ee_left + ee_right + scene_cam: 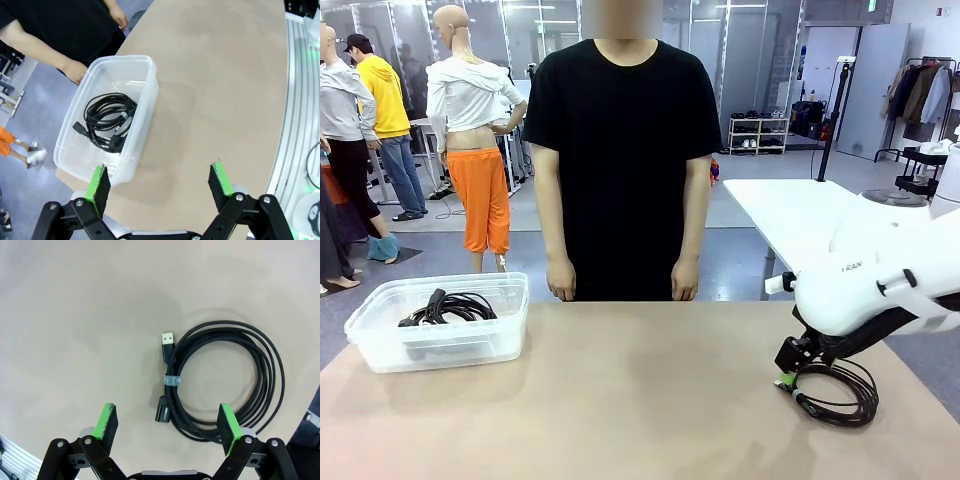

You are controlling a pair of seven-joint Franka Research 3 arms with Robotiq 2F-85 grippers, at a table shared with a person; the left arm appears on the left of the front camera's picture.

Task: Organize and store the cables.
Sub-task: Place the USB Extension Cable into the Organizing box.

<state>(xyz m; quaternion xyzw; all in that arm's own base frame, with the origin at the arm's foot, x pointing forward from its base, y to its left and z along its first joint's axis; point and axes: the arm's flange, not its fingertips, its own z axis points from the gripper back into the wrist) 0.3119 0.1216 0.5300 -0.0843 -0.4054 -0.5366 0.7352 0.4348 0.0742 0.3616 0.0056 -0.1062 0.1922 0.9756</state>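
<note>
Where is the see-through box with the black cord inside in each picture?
Front view: the clear box sits at the table's left side, on the far edge near the person.
Left wrist view: it lies left of centre, above the left claw, with a coiled cable inside.
Right wrist view: not in it.
Shared landmark: the tan table.

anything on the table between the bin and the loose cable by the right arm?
Nothing: in the front view, bare tabletop runs from the clear bin, which holds one coiled cable, to the loose cable under the right tool.
</note>
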